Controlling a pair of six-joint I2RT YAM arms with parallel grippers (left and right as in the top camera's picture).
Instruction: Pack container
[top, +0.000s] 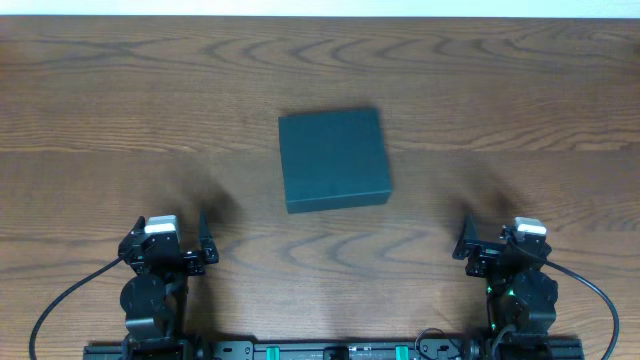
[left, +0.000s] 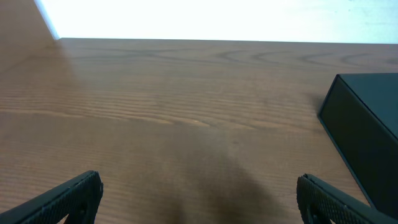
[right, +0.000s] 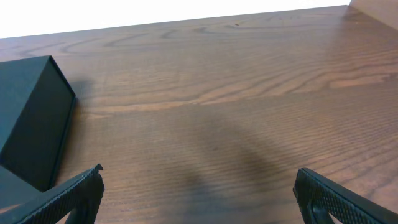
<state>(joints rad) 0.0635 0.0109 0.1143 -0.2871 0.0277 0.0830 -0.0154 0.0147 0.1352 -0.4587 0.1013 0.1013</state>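
Observation:
The container (top: 333, 158) is a dark teal-green, roughly square box with its lid shut, lying in the middle of the wooden table. It also shows at the right edge of the left wrist view (left: 368, 130) and at the left edge of the right wrist view (right: 31, 118). My left gripper (top: 190, 240) (left: 200, 198) is open and empty near the front left, apart from the box. My right gripper (top: 480, 243) (right: 199, 196) is open and empty near the front right, also apart from the box.
The wooden table (top: 120, 120) reaches a pale wall at the back. The arm bases stand on a black rail (top: 330, 350) along the front edge.

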